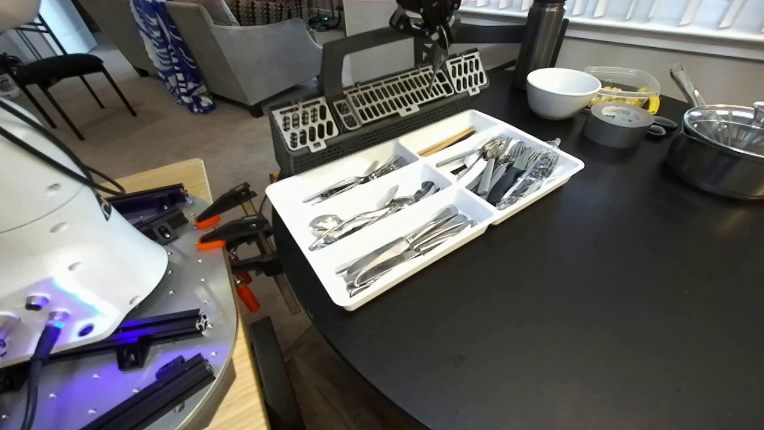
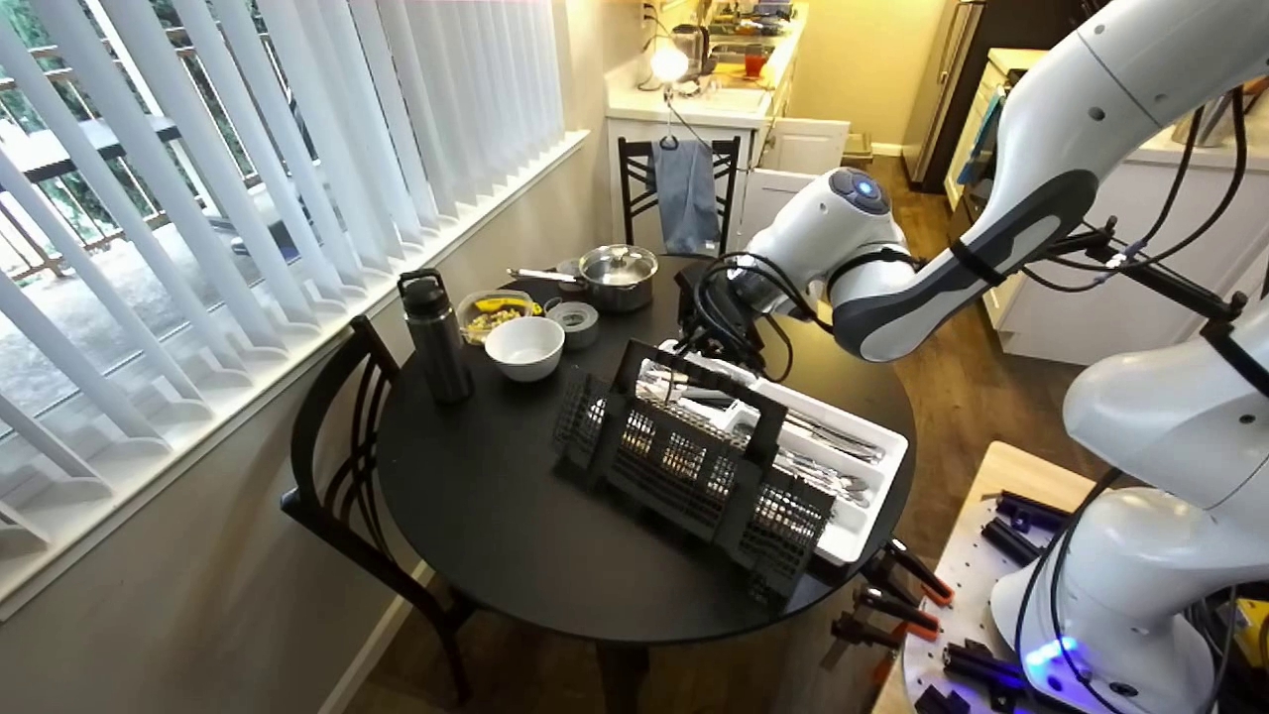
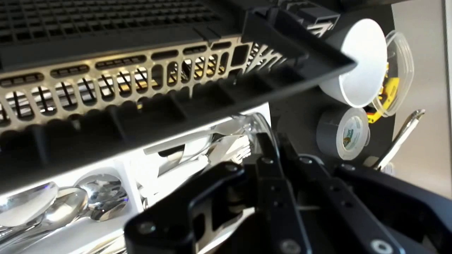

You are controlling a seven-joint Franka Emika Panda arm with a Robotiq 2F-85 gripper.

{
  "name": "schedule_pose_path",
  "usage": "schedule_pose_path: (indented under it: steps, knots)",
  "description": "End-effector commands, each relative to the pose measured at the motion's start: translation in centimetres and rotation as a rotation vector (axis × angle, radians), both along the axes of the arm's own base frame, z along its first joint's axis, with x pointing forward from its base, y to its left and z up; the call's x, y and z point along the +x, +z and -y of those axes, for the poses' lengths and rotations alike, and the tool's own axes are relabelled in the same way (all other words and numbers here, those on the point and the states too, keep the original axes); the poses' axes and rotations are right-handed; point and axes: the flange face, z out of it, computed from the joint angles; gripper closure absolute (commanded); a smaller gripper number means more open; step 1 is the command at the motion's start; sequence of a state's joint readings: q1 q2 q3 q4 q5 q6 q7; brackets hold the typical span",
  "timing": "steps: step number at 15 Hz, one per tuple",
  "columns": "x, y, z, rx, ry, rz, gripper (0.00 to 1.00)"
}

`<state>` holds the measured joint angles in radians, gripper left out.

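Observation:
In the wrist view my gripper [image 3: 274, 141] is shut, its two fingers nearly together. A thin, shiny metal utensil [image 3: 257, 121] with a curved edge runs up from between the fingertips. In an exterior view my gripper [image 1: 431, 18] hangs above the dark basket, and the thin metal utensil [image 1: 440, 60] dangles below it, in front of the grating. Below lies the white cutlery tray [image 1: 322, 263], with spoons, forks, knives, chopsticks and plastic utensils in its compartments. Another exterior view shows the gripper [image 2: 729, 322] behind the basket handle, its fingertips hidden.
Along the tray's back edge stands the dark cutlery basket [image 2: 674, 466] with a tall handle. Beyond the tray are a white bowl [image 1: 561, 89], a tape roll [image 1: 618, 128], a clear food container [image 1: 624, 80], a lidded pot [image 1: 719, 170] and a steel bottle [image 2: 436, 337].

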<state>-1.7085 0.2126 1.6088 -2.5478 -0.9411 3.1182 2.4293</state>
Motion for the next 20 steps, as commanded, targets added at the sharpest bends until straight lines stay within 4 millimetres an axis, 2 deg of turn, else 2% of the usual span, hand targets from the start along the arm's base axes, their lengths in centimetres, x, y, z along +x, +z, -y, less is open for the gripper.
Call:
schedule_pose_path:
  steps: [1,5,9,20]
  knots:
    - [1.2,2.7,1.1,-0.036,-0.084,0.013,0.97]
    - [1.5,6.0,2.3,-0.091,-0.138,0.015,0.97]
    - [0.6,8.3,2.5,-0.116,-0.166,0.002,0.97]
    - [-1.8,11.3,2.0,-0.082,-0.185,-0.008,0.97]
